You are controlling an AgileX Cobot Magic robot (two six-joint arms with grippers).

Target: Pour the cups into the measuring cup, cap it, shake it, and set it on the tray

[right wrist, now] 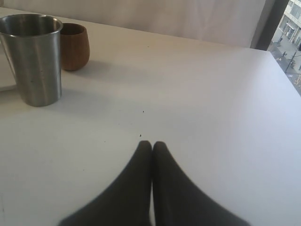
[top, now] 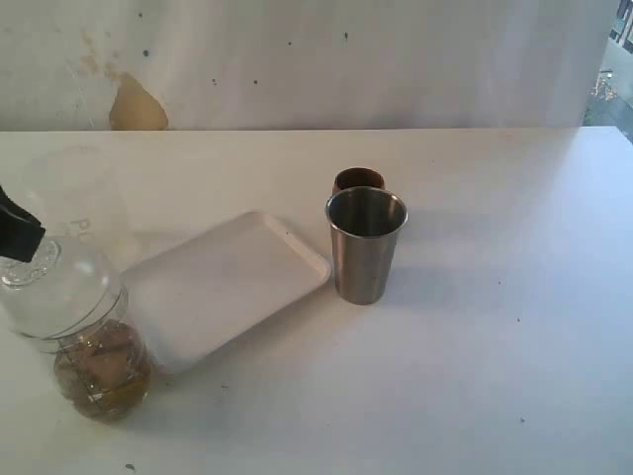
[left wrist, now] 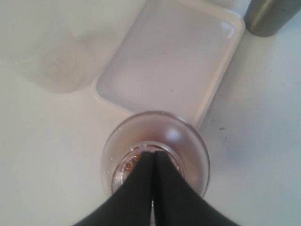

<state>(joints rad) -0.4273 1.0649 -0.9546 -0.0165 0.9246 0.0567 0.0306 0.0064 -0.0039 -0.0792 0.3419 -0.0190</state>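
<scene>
Spillage is feared: the clear plastic measuring cup, in front of a frosted translucent cup, could be toppled by the left hand, pressed together above it; the right hand is shut likewise.

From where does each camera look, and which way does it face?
Exterior: above the table, facing down at tray and tumbler; left pincer tip shows.
Left wrist: slanting down past shut left pincer onto measuring cup.
Right wrist: low, across table toward tumbler; shut right pincer shows.
Shared: tumbler, in all three.
</scene>
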